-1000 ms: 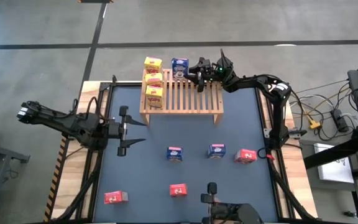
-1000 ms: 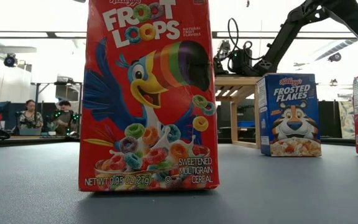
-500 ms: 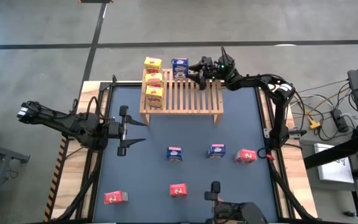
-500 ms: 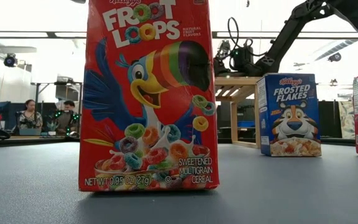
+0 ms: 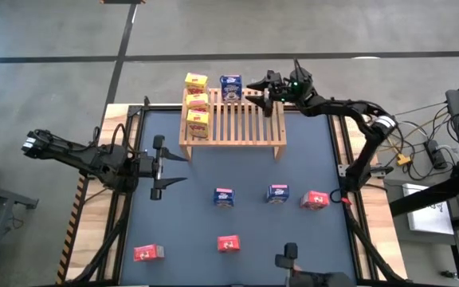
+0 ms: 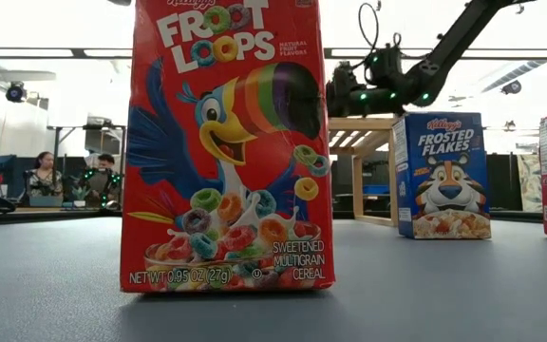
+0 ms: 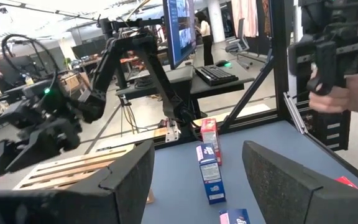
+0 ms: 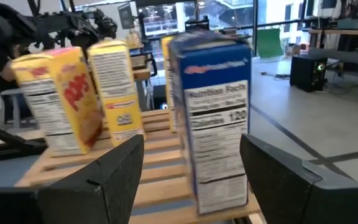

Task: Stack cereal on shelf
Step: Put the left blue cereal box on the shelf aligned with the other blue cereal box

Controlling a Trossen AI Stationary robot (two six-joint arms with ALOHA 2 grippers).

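**Pulling away from the shelved blue box without knocking it over**

Counting five boxes of cereal not yet stacked on the table point(image 5: 325, 159). Finding the near-left red box point(image 5: 148, 253) and the near-middle red box point(image 5: 228, 244) closest in. Finding the left blue box point(image 5: 224, 196), the right blue box point(image 5: 277, 193) and the right red box point(image 5: 315, 200) in a loose row farther back. Judging these upright and well apart, so risking little among themselves.

Hovering by the table's left side: the left end effector point(image 5: 175, 170), fingers spread, pinching nothing. Risking a clip on the left blue box if swinging in low toward that row.

Reaching the shelf point(image 5: 233, 131) at the far side. Carrying three yellow boxes in a line along its left end: the front yellow box point(image 5: 198, 121), the middle yellow box point(image 5: 198, 101) and the far yellow box point(image 5: 195, 80). Carrying also the shelved blue box point(image 5: 230, 86), standing upright at the far edge, just beside the yellow line.

Hanging just right of that box: the right end effector point(image 5: 256, 90), fingers spread and gripping nothing, with the box ahead of the fingertips in the right wrist view.

Seeing the main hazard here. Brushing the tall, narrow box with a finger while withdrawing, and so tipping it off the far edge or into the yellow line. Catching a fingertip between the slats by dropping too low.
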